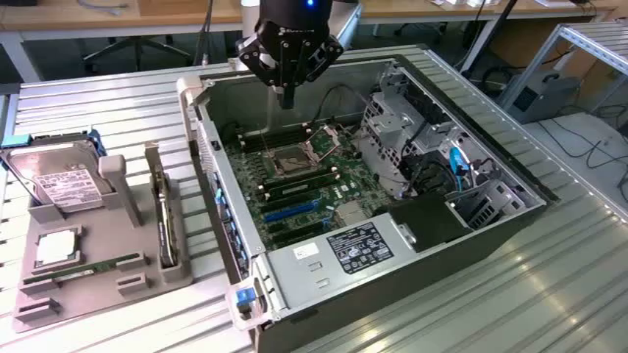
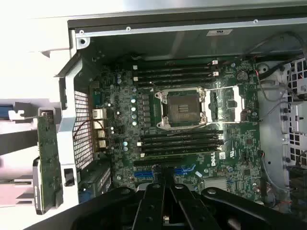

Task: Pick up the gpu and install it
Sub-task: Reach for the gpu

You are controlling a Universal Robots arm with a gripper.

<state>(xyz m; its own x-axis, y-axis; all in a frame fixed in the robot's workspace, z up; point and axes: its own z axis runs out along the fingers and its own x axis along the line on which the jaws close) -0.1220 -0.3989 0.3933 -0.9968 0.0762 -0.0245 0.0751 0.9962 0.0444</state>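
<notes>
1. On the exterior view's left I see a grey plastic holder tray (image 1: pixel 59 294) sitting on the silver ribbed metal counter (image 1: pixel 98 103). A boxy silver hard drive with a white label (image 1: pixel 61 180) stands at the tray's far end. A thin green memory stick (image 1: pixel 84 271) lies near its front.
2. The gpu, a thin flat card with a green board and a dark face (image 1: pixel 167 217), stands on its long edge in a slot of that tray. It is on the side closest to the computer. Its long side runs from far to near, about in line with the computer's wall. Nothing is holding it.
3. Next comes the big open black and silver computer case (image 1: pixel 314 279), lying on its side. Its tall pale wall (image 1: pixel 218 191) stands between the gpu and the inside of the case.
4. My black hand (image 1: pixel 287 97) hangs over the far part of the green main board (image 1: pixel 304 187) inside the case. The hand is pressed together and has nothing in it. From the hand, the gpu is off to the exterior view's left and a bit nearer the camera. It is on the other side of that wall, well apart.
5. I think the gpu's top edge is free to reach from above. On the exterior view's right, the case is crowded with a silver metal drive cage (image 1: pixel 393 121) and a blue cable (image 1: pixel 457 165).
</notes>
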